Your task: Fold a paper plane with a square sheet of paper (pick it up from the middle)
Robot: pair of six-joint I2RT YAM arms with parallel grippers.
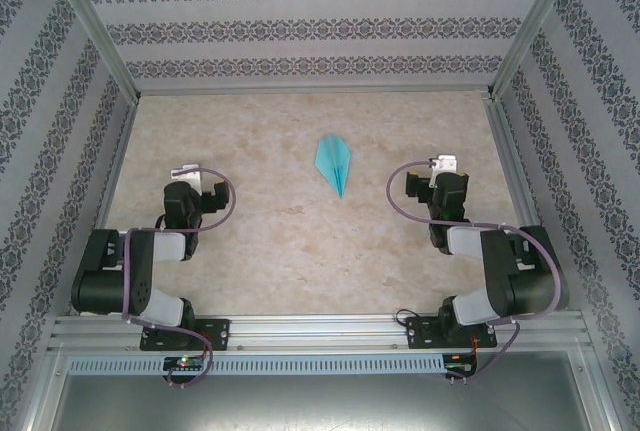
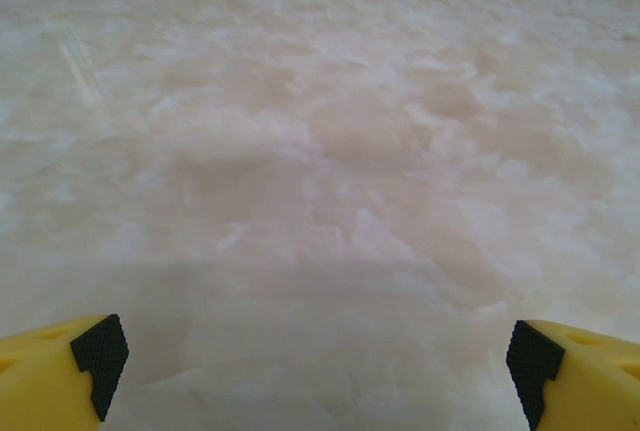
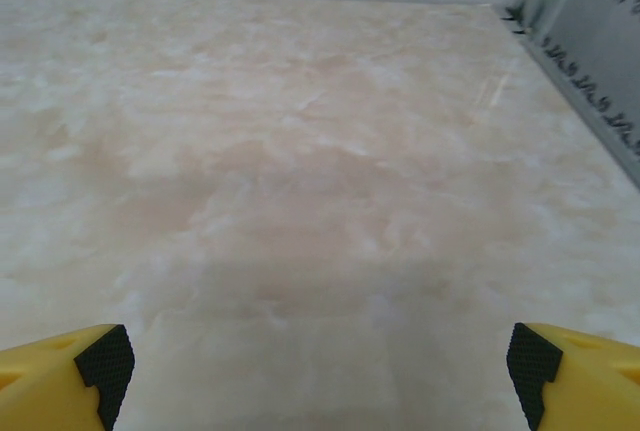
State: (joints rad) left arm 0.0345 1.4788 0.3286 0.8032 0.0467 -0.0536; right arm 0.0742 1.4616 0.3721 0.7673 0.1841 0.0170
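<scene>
Marble-patterned table (image 1: 260,251), seen from above: paper plane (image 1: 334,163) lies flat mid-table between the arms, long axis far-to-near, nose toward the bases. Right gripper (image 1: 440,165) sits somewhat nearer it than left gripper (image 1: 192,173); both arms folded low. Left wrist: pads (image 2: 100,356) spread wide over bare tabletop. Right wrist: jaws likewise wide, nothing held.

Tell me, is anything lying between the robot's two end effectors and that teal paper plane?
Nothing visible does. The paper plane lies by itself on the marble-look table, roughly between the left end effector and the right end effector. Both are open, and bare tabletop separates each from the plane.
</scene>
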